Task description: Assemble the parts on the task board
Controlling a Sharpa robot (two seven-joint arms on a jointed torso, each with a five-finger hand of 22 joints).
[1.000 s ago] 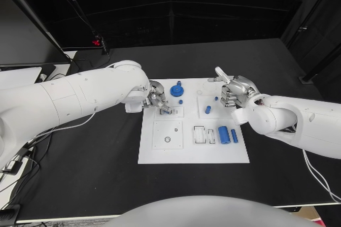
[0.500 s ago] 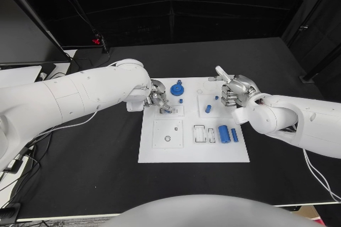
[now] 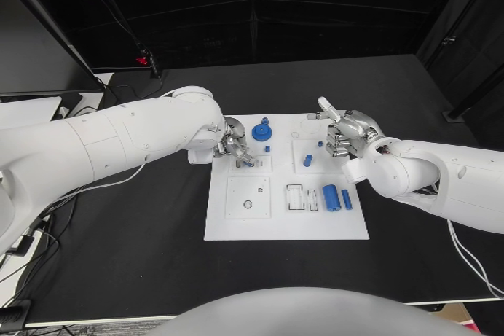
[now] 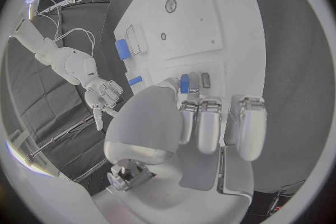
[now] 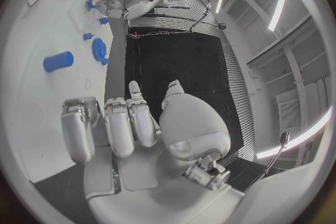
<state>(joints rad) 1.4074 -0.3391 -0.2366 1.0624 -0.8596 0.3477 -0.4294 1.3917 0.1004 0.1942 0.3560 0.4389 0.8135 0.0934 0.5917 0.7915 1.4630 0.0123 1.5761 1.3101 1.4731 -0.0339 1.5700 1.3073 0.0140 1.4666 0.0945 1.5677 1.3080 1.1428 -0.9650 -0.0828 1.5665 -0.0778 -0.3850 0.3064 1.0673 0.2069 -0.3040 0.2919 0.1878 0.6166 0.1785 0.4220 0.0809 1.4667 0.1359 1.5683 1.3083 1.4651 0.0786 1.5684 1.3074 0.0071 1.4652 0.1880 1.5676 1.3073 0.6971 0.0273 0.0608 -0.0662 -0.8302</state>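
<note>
The white task board point(image 3: 285, 227) lies mid-table. My left hand point(image 3: 232, 146) hovers over the board's far left part and pinches a small blue piece point(image 4: 184, 83) between thumb and fingers, just above the plate. A blue gear point(image 3: 261, 133) stands beside that hand, with a small blue peg point(image 3: 266, 150) just nearer. My right hand point(image 3: 344, 135) is at the board's far right edge, fingers curled in around nothing, thumb raised. A short blue cylinder point(image 3: 306, 161) lies near it. A larger blue cylinder point(image 3: 331, 198) and a slim blue piece point(image 3: 347, 200) lie further toward me.
A square inset with a round hole point(image 3: 247, 199) and rectangular slots point(image 3: 302, 200) sit in the board's near half. Black table point(image 3: 126, 263) surrounds the board. The right wrist view shows the gear point(image 5: 98, 49) and short cylinder point(image 5: 58, 61) ahead of the curled fingers point(image 5: 119, 123).
My left hand has shifted very slightly over the board's far left part, still pinching the small blue piece. The right hand has not moved.
</note>
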